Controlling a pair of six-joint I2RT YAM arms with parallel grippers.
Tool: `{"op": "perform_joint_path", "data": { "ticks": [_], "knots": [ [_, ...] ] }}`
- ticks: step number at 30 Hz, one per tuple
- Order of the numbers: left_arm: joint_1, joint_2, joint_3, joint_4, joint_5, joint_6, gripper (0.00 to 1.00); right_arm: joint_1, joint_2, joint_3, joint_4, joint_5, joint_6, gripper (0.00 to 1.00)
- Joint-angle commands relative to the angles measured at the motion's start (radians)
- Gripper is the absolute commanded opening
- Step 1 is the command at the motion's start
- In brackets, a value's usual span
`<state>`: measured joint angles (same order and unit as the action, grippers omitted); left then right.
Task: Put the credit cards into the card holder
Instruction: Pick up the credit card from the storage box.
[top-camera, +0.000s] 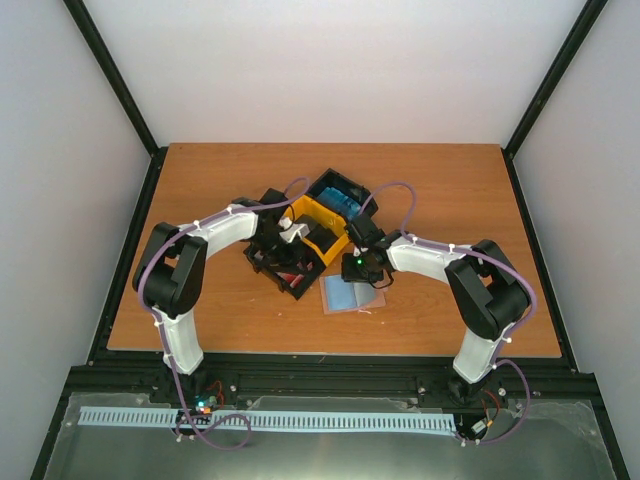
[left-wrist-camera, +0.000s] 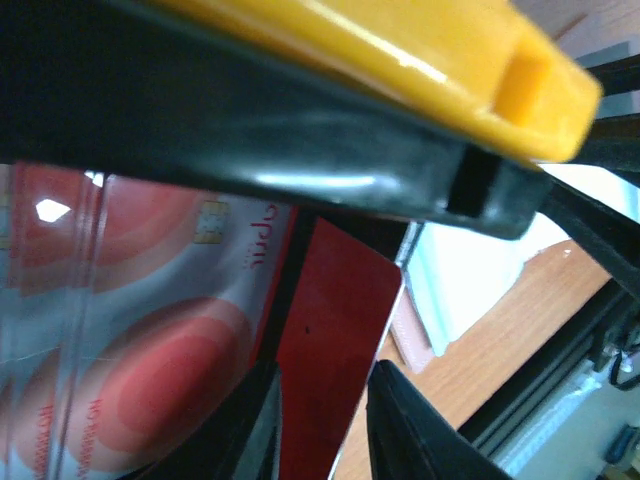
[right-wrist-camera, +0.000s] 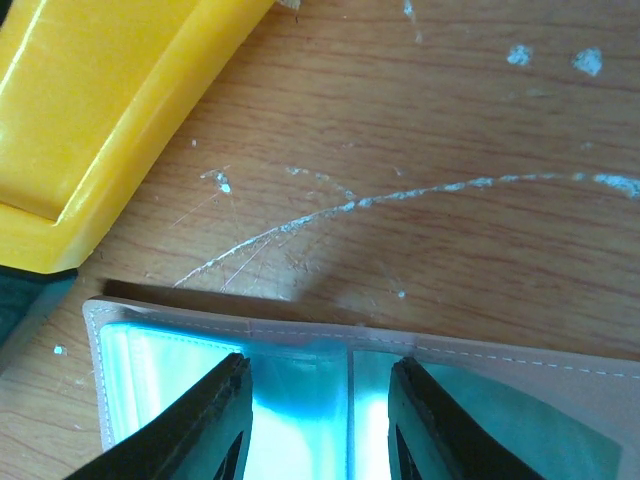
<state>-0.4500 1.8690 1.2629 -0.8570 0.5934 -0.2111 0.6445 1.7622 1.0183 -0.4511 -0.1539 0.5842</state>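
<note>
Item: card-loading job, at an early-to-middle stage by my reading. Card holder (top-camera: 350, 297): lies open and flat on the tabletop (top-camera: 450, 200), midway along the near edge, just nearside of the yellow bin (top-camera: 318, 222). Credit cards, blue (top-camera: 342, 203): in the far black bin (top-camera: 325, 185), not yet moved. Credit cards, red-and-white (left-wrist-camera: 150, 330): in the near black bin (top-camera: 262, 262), beneath my left gripper (top-camera: 285, 258). Red card (left-wrist-camera: 335, 320): stands tilted between the left fingers, which are partly apart. I cannot tell whether they clamp it or merely flank it. Right gripper (top-camera: 362, 268): jaws moderately open, grasping nothing, with both tips down on or just above the holder's translucent pockets, apparently to steady it. Done: holder opened and laid ready. I cannot tell if any pocket is filled, since the bluish tint could be a card or the plastic. Left to do: carry the cards across and slide them in. View notes: only the top camera shows the layout of bins, arms and holder. Only the left wrist shows the red card and the printed faces under the bin rim. Only the right wrist shows the stitching on the holder's pinkish border, plus the scratched wood beside it.
</note>
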Motion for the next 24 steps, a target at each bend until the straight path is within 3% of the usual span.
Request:
{"op": "perform_joint_path", "data": {
  "ticks": [1,8,15,24],
  "knots": [
    [-0.004,0.001,-0.006,0.010,-0.078,0.033,0.23,-0.004,0.031,-0.003,-0.003,0.005,0.002,0.38],
    [-0.005,-0.055,0.045,-0.019,-0.192,0.090,0.01,-0.004,0.031,0.000,-0.011,0.012,0.003,0.38],
    [-0.004,-0.132,0.120,-0.082,-0.269,0.098,0.01,-0.004,0.010,0.038,-0.057,0.026,-0.024,0.39],
    [-0.004,-0.250,0.169,-0.115,-0.283,0.037,0.01,-0.009,-0.146,0.088,-0.076,0.017,-0.054,0.48]
  ]
}}
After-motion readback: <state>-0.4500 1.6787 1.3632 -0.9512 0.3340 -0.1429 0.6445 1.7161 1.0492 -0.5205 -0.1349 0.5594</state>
